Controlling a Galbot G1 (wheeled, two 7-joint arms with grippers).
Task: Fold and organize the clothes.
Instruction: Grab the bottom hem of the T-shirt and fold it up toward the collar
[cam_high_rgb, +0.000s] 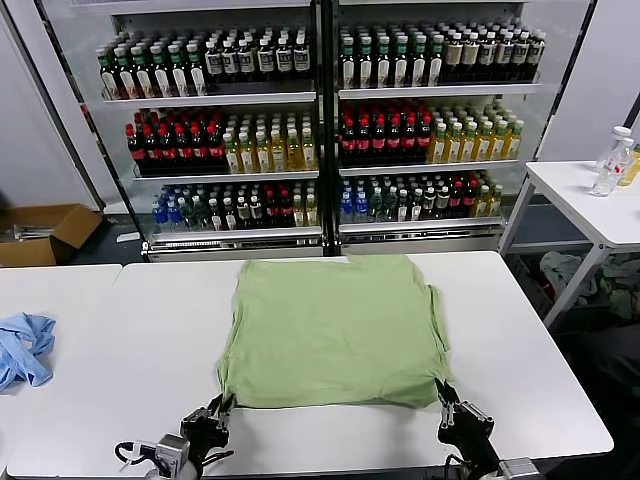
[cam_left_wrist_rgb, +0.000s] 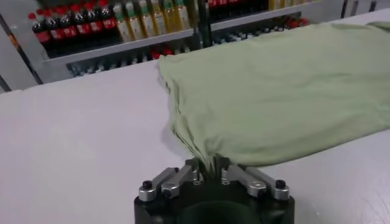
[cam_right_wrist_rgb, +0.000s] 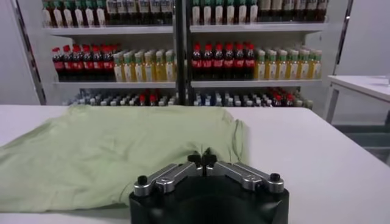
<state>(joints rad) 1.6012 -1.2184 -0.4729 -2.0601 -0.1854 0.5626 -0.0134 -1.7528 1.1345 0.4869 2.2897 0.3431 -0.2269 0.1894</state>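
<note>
At the far left edge of the head view, a crumpled light blue cloth (cam_high_rgb: 22, 346) lies on a white side table (cam_high_rgb: 50, 300), well apart from everything else. Above it, in the upper left of the frame, an open cardboard box (cam_high_rgb: 45, 232) sits on the floor.

Moving right, the left end effector (cam_high_rgb: 222, 406) sits low in the frame at the near left corner of the light green shirt (cam_high_rgb: 335, 330). Its fingers are closed narrow on that corner; the left wrist view shows the fabric of the shirt (cam_left_wrist_rgb: 274, 91) bunched and pinched between the fingertips of the left end effector (cam_left_wrist_rgb: 213, 165), the hem lifted slightly off the table (cam_left_wrist_rgb: 79, 146).

Across the centre of the head view the shirt lies spread mostly flat on the main white table (cam_high_rgb: 160, 330), plain side up, with a sleeve folded along its right edge. Behind it, filling the top of the frame, stand glass-fronted coolers (cam_high_rgb: 320, 120) stocked with rows of bottles.

Further right, the right end effector (cam_high_rgb: 444, 398) sits at the near right corner of the shirt, fingers closed narrow on the hem. In the right wrist view the fingertips of the right end effector (cam_right_wrist_rgb: 205, 157) meet on the cloth's edge, with the shirt (cam_right_wrist_rgb: 109, 149) stretching away over the table (cam_right_wrist_rgb: 317, 158).

At the far right another white table (cam_high_rgb: 590, 200) holds clear plastic bottles (cam_high_rgb: 612, 160).
</note>
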